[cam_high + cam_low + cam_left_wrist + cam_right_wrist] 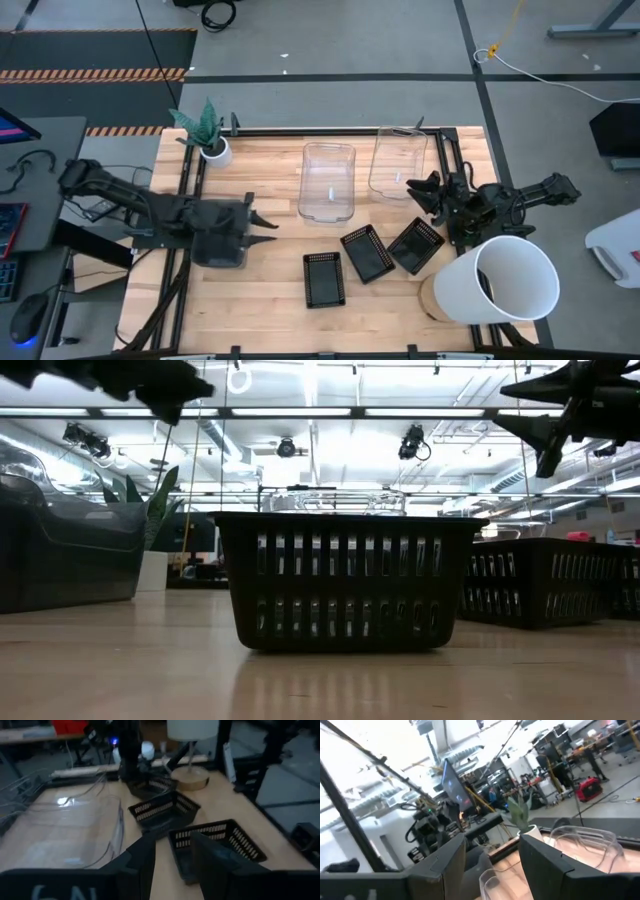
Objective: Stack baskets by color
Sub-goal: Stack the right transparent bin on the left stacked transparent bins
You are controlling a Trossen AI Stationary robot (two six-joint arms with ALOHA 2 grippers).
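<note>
High view: left end effector (268, 219) over grey basket (218, 248).

black mesh baskets (366, 252), clear bins (327, 181), white lamp (505, 280)

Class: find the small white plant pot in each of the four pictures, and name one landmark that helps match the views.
High view: plant pot at the table's far left edge.
Low view: left of the front black basket, pot.
Left wrist view: not in it.
Right wrist view: centre, pot.
Shared landmark: the clear bins.
</note>
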